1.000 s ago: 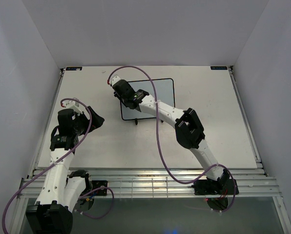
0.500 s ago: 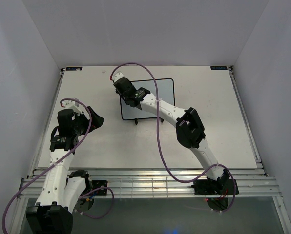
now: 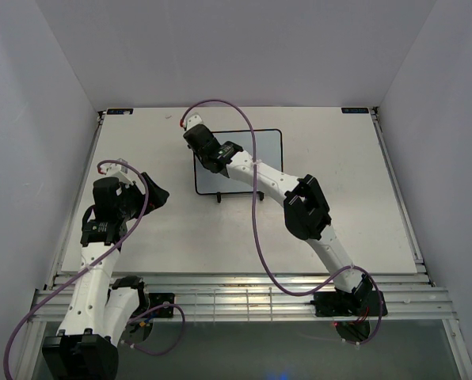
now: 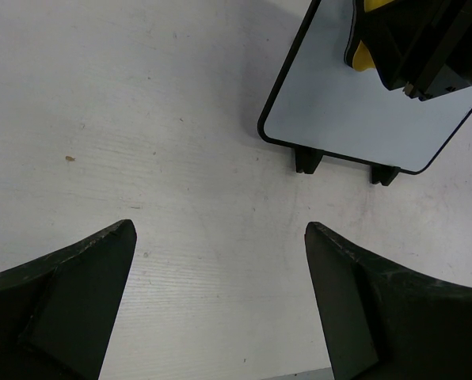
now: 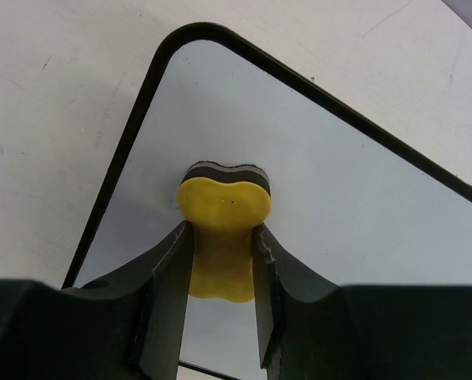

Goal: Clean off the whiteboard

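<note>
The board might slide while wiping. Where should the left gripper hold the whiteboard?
Probably the near-left corner of the whiteboard, approached from the left: its thin rim sits raised on feet, and the right gripper with the yellow eraser occupies the far-left.

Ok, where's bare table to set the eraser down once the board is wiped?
Widest bare table lies right of the whiteboard, out to the right edge. Also free: the near strip between the left gripper and the right arm's elbow. Crowded: the board's far-left corner, where the right gripper holds the yellow eraser.
</note>
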Robot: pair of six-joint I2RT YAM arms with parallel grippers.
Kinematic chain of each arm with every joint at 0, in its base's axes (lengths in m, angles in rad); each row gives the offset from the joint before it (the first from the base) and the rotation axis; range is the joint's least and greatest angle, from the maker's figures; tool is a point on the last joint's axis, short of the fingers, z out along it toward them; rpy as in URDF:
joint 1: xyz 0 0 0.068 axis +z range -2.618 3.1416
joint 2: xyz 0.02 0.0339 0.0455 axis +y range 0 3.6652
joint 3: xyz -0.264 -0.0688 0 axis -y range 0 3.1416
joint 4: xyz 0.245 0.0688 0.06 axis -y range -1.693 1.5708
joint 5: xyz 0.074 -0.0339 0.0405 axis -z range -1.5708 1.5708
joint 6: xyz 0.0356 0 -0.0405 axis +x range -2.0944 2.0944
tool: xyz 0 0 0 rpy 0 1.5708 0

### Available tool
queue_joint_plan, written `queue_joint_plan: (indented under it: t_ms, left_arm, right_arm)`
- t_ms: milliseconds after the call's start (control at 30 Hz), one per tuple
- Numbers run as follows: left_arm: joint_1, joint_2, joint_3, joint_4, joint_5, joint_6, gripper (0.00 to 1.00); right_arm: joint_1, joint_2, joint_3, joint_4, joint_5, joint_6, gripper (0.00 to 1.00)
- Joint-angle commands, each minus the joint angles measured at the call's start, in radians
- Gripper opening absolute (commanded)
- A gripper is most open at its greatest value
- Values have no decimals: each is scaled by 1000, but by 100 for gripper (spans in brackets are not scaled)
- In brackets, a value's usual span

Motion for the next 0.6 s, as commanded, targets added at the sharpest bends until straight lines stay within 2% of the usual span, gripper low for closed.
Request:
queue_joint_plan:
  t_ms: [0,567]
  left_arm:
    - [-2,-22,19,9,-9,1,98]
    - [-2,-27,18,9,-9,1,98]
  right_arm:
    - [10,22,35,14,-10,24,25]
    - [31,49,9,11,-49,32,24]
